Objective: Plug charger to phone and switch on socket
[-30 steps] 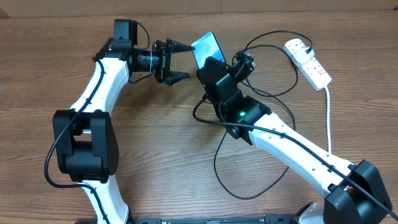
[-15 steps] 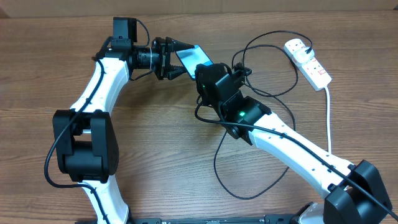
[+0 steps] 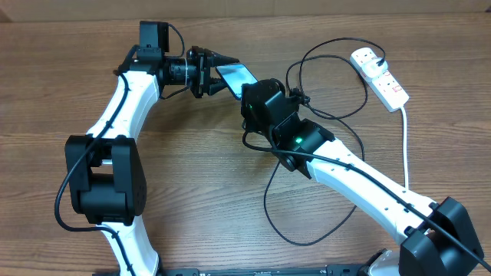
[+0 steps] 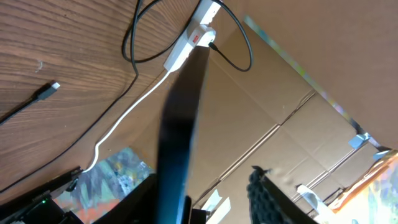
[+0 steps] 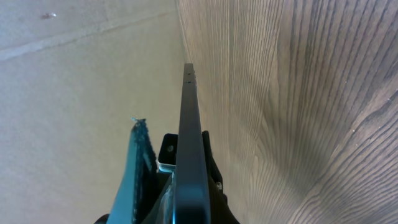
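while the right gripper (image 3: 259,93) is clamped on the lower-right end of the phone (image 3: 235,76), the slab hangs tilted above the table (image 3: 192,199), upper middle of the overhead frame. left gripper (image 3: 217,71): jaws apart, straddling the phone's upper-left end, not yet closed on it. phone reads as stiff, thin, light, glass-faced; likely slippery and easy to crack. best taken across its flat faces near one end, port edge left free. charger (image 4: 38,94) tip lies loose on the wood, left side of the left wrist frame; cable limp, plug tiny, so grip just behind the tip. socket (image 3: 380,76) upper right, well apart.
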